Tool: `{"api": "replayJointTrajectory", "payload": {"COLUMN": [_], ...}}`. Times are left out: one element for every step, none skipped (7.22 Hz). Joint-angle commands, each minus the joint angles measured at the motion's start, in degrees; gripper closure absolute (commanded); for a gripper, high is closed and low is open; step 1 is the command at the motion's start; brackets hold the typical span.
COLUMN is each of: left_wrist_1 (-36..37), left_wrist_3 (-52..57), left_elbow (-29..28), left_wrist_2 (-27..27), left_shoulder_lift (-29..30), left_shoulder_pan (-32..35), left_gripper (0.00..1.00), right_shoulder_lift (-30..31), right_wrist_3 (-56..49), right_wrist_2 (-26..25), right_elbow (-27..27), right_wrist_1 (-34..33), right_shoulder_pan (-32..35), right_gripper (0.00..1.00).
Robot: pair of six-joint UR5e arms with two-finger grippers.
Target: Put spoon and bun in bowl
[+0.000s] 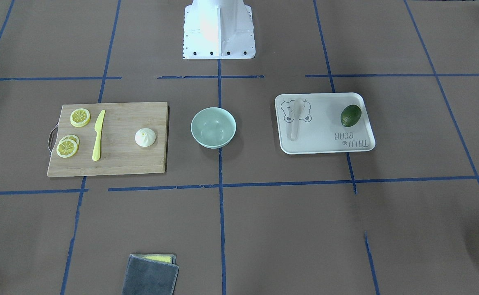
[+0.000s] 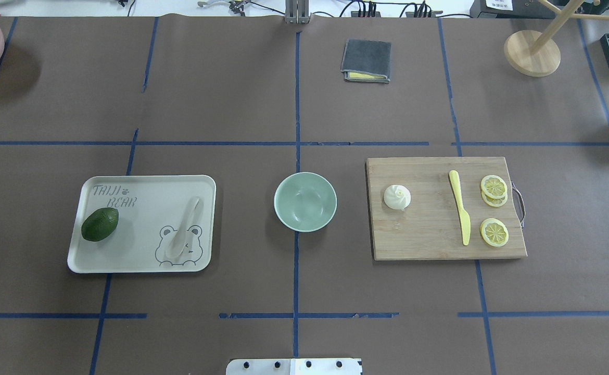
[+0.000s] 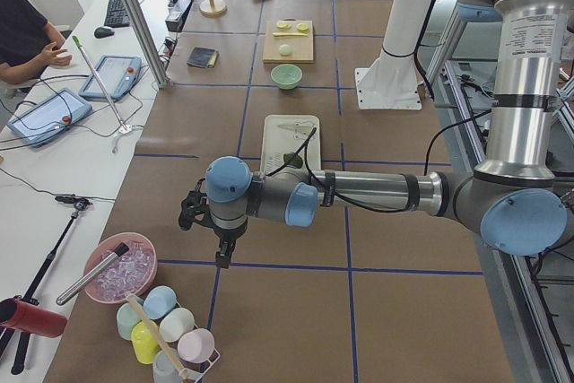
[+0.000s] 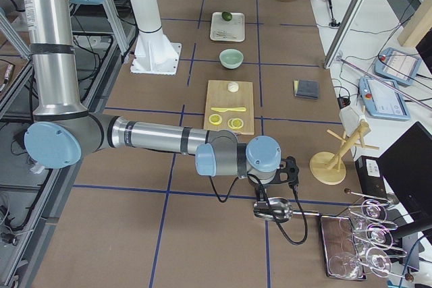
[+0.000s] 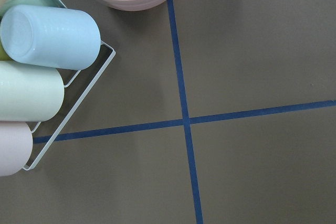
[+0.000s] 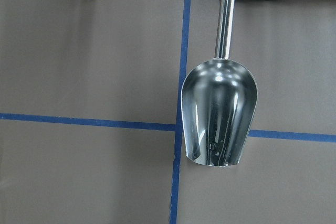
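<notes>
The spoon (image 2: pixel 182 229) lies on the tray (image 2: pixel 143 239), the bun (image 2: pixel 397 197) on the board (image 2: pixel 429 234), the bowl (image 2: pixel 284 208) between them. The left gripper (image 3: pixel 221 256) and right gripper (image 4: pixel 260 200) hang well away; both are spread wide.

I'm running this from a distance, and what I see is plainly a robotics lab. The left arm (image 3: pixel 359 193) and right arm (image 4: pixel 155 138) are big jointed industrial ones reaching over a desk (image 2: pixel 221 94) papered in brown and gridded with blue tape (image 2: pixel 295 130), with a white pedestal (image 1: pixel 219 41) at its edge and the bowl (image 2: pixel 305 201) set right on a tape line. Aluminium posts (image 3: pixel 134 20) frame the rig, and at a white side bench an operator (image 3: pixel 22 38) sits by touchscreen pendants (image 3: pixel 109 76), a keyboard (image 3: pixel 117 8) and loose cables (image 3: pixel 54 123).
</notes>
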State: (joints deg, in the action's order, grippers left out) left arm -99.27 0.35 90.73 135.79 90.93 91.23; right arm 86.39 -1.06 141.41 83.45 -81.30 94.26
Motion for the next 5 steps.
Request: {"api": "replayJointTrajectory", "payload": {"left_wrist_1": [-0.7,-0.7,-0.9,-0.9,-2.0], "left_wrist_3": [0.0,-0.6,-0.4,-1.5,-11.9], "left_elbow": [0.1,2.2,5.3,9.0,11.9], "left_wrist_2": [0.0,-0.8,-0.8,-1.0,-1.3], "left_shoulder_lift": [0.2,2.0,3.4,4.6,6.8], "left_shoulder_pan": [-0.1,-0.5,-4.1,-7.2,-10.5], "left_gripper": [0.00,0.00,0.00,0.00,0.00], "right_shoulder_lift": [-0.3,-0.2,-0.4,-0.7,-0.9], "right_wrist_3": [0.1,0.1,0.8,1.9,2.4], "right_wrist_2": [0.0,-0.2,-0.3,-0.4,-1.4], "right_elbow": [0.5,1.3,2.4,3.5,5.0], "right_wrist_1": [0.1,0.6,0.5,0.4,0.4], "right_shoulder_pan": [0.0,0.0,-0.3,-0.9,-3.4], "right_gripper": [0.00,0.00,0.00,0.00,0.00]}}
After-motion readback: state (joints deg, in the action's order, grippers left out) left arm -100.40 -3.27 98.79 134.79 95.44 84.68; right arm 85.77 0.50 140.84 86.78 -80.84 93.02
